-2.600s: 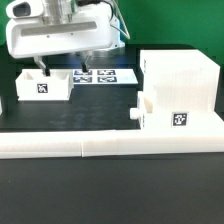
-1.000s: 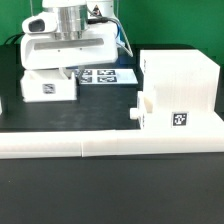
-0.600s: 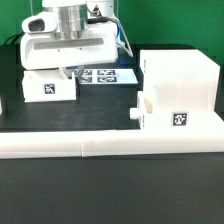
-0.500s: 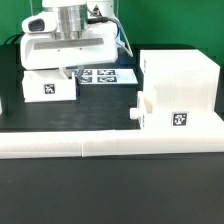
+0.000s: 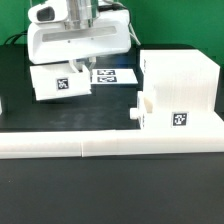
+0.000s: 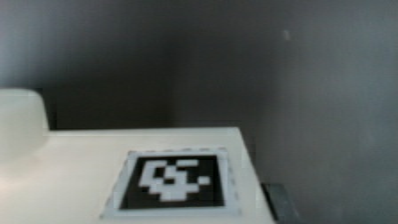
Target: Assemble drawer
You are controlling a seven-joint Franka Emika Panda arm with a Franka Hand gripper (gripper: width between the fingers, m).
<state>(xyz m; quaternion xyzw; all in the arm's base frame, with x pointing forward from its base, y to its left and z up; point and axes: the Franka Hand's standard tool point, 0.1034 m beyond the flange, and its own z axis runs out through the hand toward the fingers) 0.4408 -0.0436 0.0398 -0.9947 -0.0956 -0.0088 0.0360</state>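
White small tray [image 5: 60, 83] hangs tilted over the black table [image 5: 110, 100], its right wall clamped in the pincer [image 5: 78, 66]. The box shell [image 5: 180, 75] stands well apart.

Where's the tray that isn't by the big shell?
Exterior view's left: the tray hangs tilted in the gripper, beside the marker board, apart from the shell.
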